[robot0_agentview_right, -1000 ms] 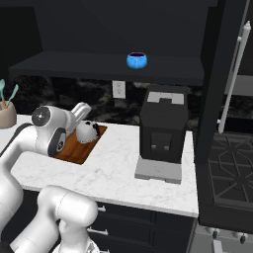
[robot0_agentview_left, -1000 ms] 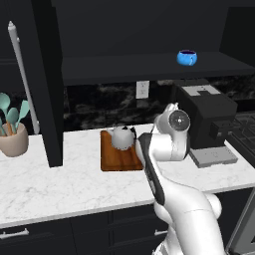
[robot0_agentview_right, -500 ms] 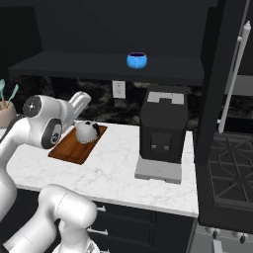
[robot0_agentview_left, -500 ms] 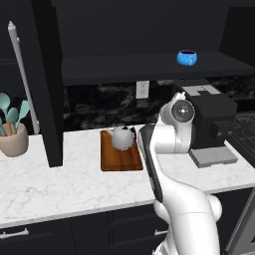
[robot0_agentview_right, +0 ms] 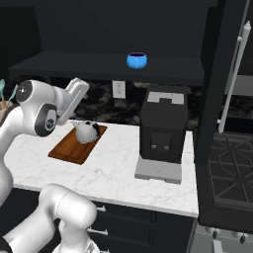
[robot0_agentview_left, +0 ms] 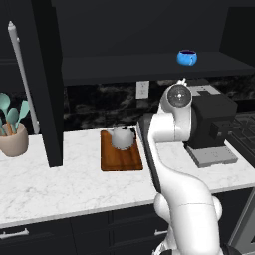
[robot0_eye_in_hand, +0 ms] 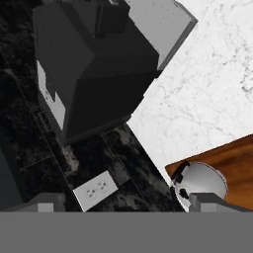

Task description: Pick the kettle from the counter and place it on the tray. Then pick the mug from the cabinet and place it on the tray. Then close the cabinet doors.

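Note:
The grey kettle (robot0_agentview_left: 122, 137) (robot0_agentview_right: 87, 131) (robot0_eye_in_hand: 200, 183) sits on the reddish-brown tray (robot0_agentview_left: 119, 160) (robot0_agentview_right: 68, 149) (robot0_eye_in_hand: 239, 150) on the white counter (robot0_agentview_left: 60, 184) (robot0_agentview_right: 123, 163). My gripper (robot0_eye_in_hand: 128, 203) is open and empty. It is lifted above the tray's back edge, and its right fingertip (robot0_eye_in_hand: 212, 201) shows over the kettle. The blue mug (robot0_agentview_left: 187, 57) (robot0_agentview_right: 137, 60) stands on the dark shelf of the cabinet (robot0_agentview_left: 124, 67) (robot0_agentview_right: 99, 66), higher than my hand. Both cabinet doors stand open: the left one (robot0_agentview_left: 47, 84) and the right one (robot0_agentview_right: 217, 99).
A black coffee machine (robot0_agentview_left: 209, 127) (robot0_agentview_right: 162, 128) (robot0_eye_in_hand: 94, 64) stands right of the tray. A beige utensil pot (robot0_agentview_left: 14, 139) sits far left. A wall outlet (robot0_agentview_left: 143, 89) (robot0_eye_in_hand: 94, 190) is behind the tray. A stove (robot0_agentview_right: 232, 168) lies at the right.
My arm has risen from just over the kettle and swung up toward the shelf. The kettle stays on the tray.

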Controlling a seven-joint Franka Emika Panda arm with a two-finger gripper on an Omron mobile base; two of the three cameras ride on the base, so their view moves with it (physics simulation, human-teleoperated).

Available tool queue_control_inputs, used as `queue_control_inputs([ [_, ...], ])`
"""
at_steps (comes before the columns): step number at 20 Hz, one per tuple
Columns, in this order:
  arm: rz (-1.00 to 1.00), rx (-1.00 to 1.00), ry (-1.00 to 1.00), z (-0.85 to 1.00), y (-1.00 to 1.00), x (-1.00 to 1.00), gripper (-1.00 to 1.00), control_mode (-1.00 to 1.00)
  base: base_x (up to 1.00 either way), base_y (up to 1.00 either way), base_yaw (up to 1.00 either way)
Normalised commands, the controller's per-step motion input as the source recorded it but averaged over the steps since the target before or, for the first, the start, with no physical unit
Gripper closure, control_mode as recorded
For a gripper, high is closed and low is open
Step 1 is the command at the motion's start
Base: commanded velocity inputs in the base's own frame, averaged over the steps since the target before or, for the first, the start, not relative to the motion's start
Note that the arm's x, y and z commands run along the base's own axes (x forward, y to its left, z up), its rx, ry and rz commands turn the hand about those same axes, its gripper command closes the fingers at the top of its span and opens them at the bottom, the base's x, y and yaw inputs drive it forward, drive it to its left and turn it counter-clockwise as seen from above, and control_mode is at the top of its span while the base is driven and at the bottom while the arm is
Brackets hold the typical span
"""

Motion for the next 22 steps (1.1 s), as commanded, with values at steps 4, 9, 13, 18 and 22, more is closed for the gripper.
queue_control_inputs([
  [4,-0.08,0.00,-0.03,0.00,0.10,-0.10,-1.00,-1.00,0.00,0.00,0.00],
  [9,-0.09,0.00,-0.19,0.16,0.00,-0.27,-1.00,-1.00,0.00,0.00,0.00],
  [13,-0.04,-0.07,-0.09,0.42,0.19,-0.09,-1.00,-1.00,0.00,0.00,0.00],
  [18,0.00,-0.13,0.03,0.58,0.11,0.02,-1.00,-1.00,0.00,0.00,0.00],
  [22,0.00,-0.14,0.25,0.57,0.06,0.04,-1.00,-1.00,0.00,0.00,0.00],
])
